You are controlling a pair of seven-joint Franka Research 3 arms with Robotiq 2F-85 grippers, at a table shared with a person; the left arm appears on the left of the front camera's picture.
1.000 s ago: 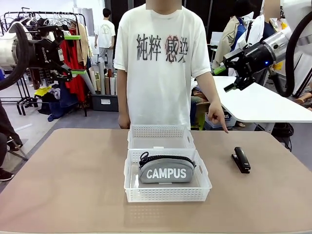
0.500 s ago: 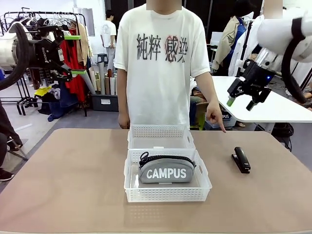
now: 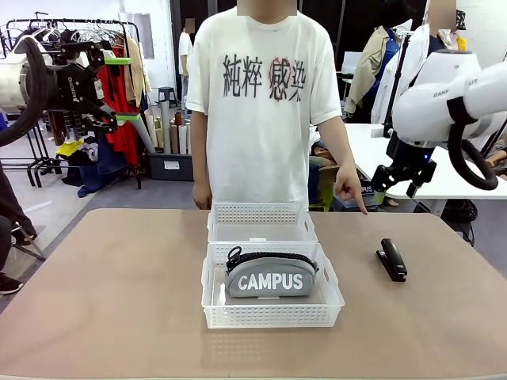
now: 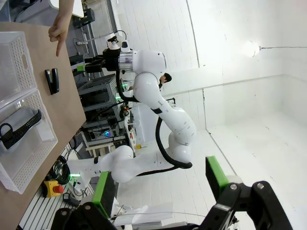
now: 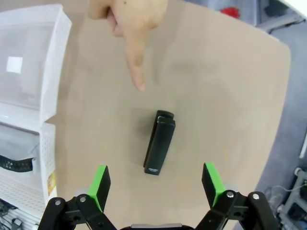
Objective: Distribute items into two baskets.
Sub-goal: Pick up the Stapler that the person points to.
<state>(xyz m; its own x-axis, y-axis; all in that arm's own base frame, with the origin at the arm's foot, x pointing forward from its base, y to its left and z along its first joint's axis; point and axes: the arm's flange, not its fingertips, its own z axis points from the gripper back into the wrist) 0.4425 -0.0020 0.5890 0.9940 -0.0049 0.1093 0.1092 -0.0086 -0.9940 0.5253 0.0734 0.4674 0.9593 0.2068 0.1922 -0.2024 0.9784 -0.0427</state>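
Observation:
The grey "CAMPUS" pouch (image 3: 270,279) lies in the near basket (image 3: 272,315). Behind it, touching, stands the far basket (image 3: 261,214) with nothing in it. A black stapler (image 3: 392,259) rests on the table to the right, and a person's hand (image 3: 352,192) points a finger down toward it. My right gripper (image 3: 394,184) hangs open high above the stapler (image 5: 159,143); in the right wrist view its fingers (image 5: 100,184) straddle it from above. My left gripper (image 3: 119,89) is open, raised off the table's left side, holding nothing.
A person in a white printed T-shirt (image 3: 261,95) stands at the table's far edge behind the baskets. The brown table (image 3: 111,285) is bare on its left half. A white table (image 3: 420,170) stands behind on the right, clothes racks on the left.
My right arm has swung from pointing sideways to pointing down over the stapler side of the table. The left arm, pouch, stapler and pointing hand have stayed put.

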